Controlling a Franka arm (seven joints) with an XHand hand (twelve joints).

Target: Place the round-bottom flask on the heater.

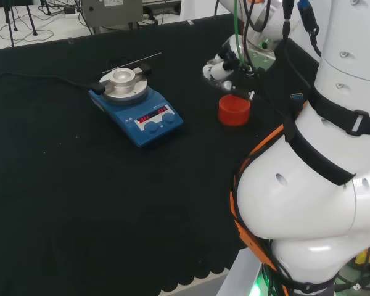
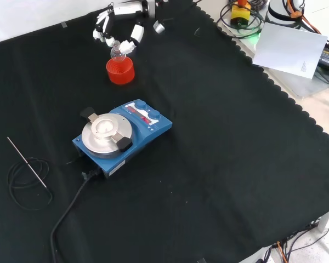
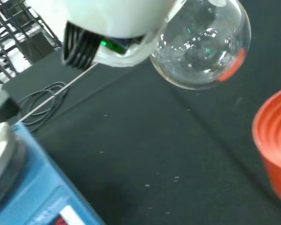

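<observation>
One flask (image 3: 201,44) hangs in the hand (image 2: 118,30), clear above the red stand (image 2: 120,70).

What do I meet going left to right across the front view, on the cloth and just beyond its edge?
Coiled black cable with thin metal rod → blue heater → white sheet of paper. The red ribbed stand, the round-bottom flask and the hand sit above the heater's span, so they are left out.
</observation>
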